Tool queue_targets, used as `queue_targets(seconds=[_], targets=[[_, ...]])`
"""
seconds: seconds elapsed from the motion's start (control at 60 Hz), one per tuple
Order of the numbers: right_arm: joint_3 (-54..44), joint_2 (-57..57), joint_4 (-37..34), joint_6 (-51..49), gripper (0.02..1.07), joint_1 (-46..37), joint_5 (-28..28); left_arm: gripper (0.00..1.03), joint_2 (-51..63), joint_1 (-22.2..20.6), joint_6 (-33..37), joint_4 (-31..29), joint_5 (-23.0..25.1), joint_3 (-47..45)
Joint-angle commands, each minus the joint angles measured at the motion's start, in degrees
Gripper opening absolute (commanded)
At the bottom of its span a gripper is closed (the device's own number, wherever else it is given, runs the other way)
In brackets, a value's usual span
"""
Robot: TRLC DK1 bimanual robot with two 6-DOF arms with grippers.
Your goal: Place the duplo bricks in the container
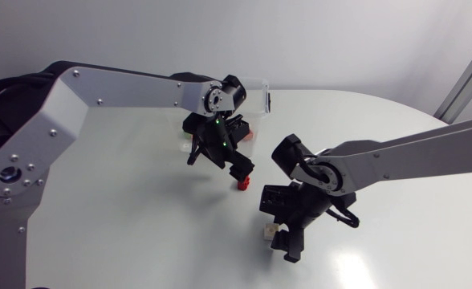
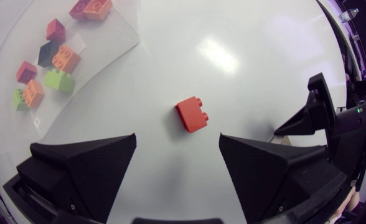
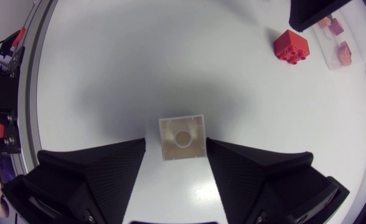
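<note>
The white table (image 1: 140, 217) is the biggest thing & holds it all. The left arm (image 1: 115, 92) comes in long from one side, the right arm (image 1: 413, 156) from the other. The clear container (image 1: 262, 100) sits at the far side, just past the left claw, w/ lots of bricks (image 2: 58, 59) in it already. The left claw (image 2: 177, 139) is wide open, holds nothing, & hangs over a red brick (image 2: 192, 115) lying on the table just ahead of the gap. The right claw (image 3: 175, 142) is open too. A cream brick (image 3: 182, 138) lies btw its fingers, hollow side up, not squeezed from both sides. So it's prob. the pick-up step, w/ 2 bricks left out. Nxt: the left claw needs to go down, & each claw needs to close on its brick, lift & carry it over to the container.
</note>
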Motion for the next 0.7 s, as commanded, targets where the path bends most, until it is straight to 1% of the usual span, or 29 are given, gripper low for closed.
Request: queue_targets(seconds=[0.0,0.017,0.067,0.117,0.25,0.45,0.483,0.567,0.583,0.617,0.633,0.65,0.683], targets=[[0.3,0.6,-0.6,-1.7,0.32,-0.4,-1.0,0.96,2.2,-0.5,-2.3,-1.0,0.7,2.6],[0.3,0.4,-0.6,-1.7,0.29,-0.5,-1.6,0.96,2.7,-0.6,-2.7,-1.0,0.7,2.9],[0.2,-0.4,-1.7,-1.7,0.27,-1.4,-2.5,0.96,3.4,-0.9,-3.4,-1.0,0.7,3.5],[-0.3,-1.5,-2.2,-1.7,0.22,-2.4,-2.9,0.96,4.2,-1.1,-4.0,-1.0,0.7,4.2],[-2.9,-6.9,-4.3,-2.6,0.22,-6.0,-3.8,0.96,5.9,-1.9,-6.0,-1.0,0.6,5.6],[-5.1,-16.9,-9.0,-3.5,0.22,-7.8,-3.8,0.96,8.5,-2.8,-7.6,-1.0,0.1,7.5],[-5.0,-18.8,-10.1,-3.5,0.22,-8.1,-3.8,0.93,8.8,-2.9,-8.0,-1.0,-0.1,7.7],[-4.1,-23.6,-13.0,-3.5,0.22,-8.7,-3.8,0.82,9.6,-3.4,-9.2,-0.8,-1.7,8.4],[-3.6,-24.8,-14.1,-3.5,0.22,-8.9,-3.8,0.78,9.7,-3.5,-9.6,-0.7,-2.1,8.4],[-2.7,-26.1,-15.3,-3.5,0.22,-9.2,-4.0,0.73,9.7,-3.6,-10.0,-0.6,-2.8,8.3],[-1.9,-27.2,-16.1,-3.6,0.22,-9.7,-4.4,0.67,9.7,-3.7,-10.5,-0.6,-3.5,8.3],[-1.6,-27.5,-16.4,-3.6,0.22,-9.8,-4.6,0.64,9.7,-3.7,-10.6,-0.6,-3.6,8.2],[-0.3,-28.3,-17.4,-3.6,0.22,-10.5,-4.6,0.56,9.7,-3.8,-10.9,-0.3,-4.2,8.2]])
